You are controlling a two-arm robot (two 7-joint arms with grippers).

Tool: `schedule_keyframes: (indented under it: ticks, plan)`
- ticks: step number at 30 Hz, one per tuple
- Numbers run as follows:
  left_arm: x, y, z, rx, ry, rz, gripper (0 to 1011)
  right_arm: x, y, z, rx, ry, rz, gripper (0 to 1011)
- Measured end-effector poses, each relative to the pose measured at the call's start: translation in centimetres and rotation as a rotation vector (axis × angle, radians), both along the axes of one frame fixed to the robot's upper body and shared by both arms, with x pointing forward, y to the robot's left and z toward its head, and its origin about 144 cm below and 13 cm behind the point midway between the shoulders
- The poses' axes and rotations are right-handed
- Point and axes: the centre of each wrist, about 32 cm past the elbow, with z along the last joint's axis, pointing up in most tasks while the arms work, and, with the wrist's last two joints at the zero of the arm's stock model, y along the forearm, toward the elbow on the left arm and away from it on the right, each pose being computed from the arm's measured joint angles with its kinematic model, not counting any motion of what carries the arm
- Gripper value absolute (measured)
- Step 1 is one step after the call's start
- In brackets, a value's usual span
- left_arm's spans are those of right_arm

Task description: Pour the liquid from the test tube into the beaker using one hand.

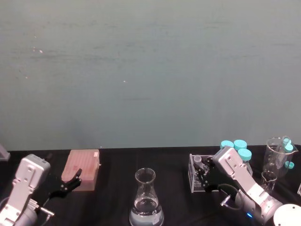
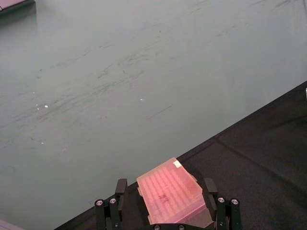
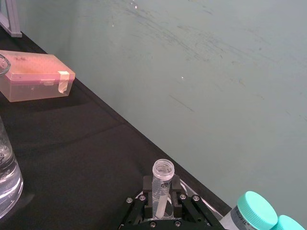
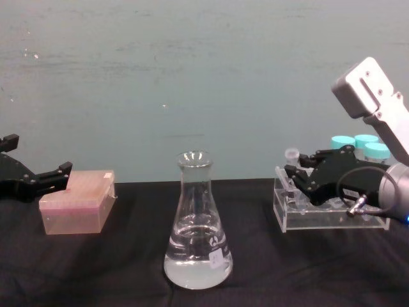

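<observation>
The beaker [image 1: 146,200] is a clear conical flask standing at the table's front centre, with clear liquid [image 4: 197,259] filling its wide base. The test tube [image 3: 161,184], slim, clear and open-mouthed, stands upright at the left end of the acrylic rack [image 4: 332,214]. My right gripper [image 3: 161,196] is shut on the tube's body, a finger on each side; in the chest view it [image 4: 295,174] reaches in from the right. I cannot make out liquid inside the tube. My left gripper [image 4: 35,157] hangs open at the far left, beside a pink box.
A pink pipette-tip box [image 1: 83,168] sits at the back left. Teal-capped tubes [image 1: 235,146] stand behind the rack. Glass beakers [image 1: 277,157] holding teal-capped tubes are at the far right. Bare black tabletop [image 4: 128,268] lies between the flask and each arm.
</observation>
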Motion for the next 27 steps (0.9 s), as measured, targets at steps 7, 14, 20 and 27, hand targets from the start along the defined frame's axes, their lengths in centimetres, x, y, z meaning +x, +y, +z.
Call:
schedule_keyframes:
  ticks: [7, 14, 20, 27]
  plan:
    - [0.00, 0.00, 0.00, 0.000, 0.000, 0.000, 1000, -0.15, -0.18, 0.15, 0.010, 0.011, -0.002, 223]
    - [0.00, 0.00, 0.00, 0.000, 0.000, 0.000, 1000, -0.36, -0.23, 0.27, 0.020, 0.012, -0.001, 222]
    - [0.00, 0.00, 0.00, 0.000, 0.000, 0.000, 1000, -0.55, -0.25, 0.30, 0.025, 0.008, -0.001, 222]
    - [0.00, 0.00, 0.00, 0.000, 0.000, 0.000, 1000, -0.60, -0.32, 0.36, 0.035, -0.011, -0.006, 222]
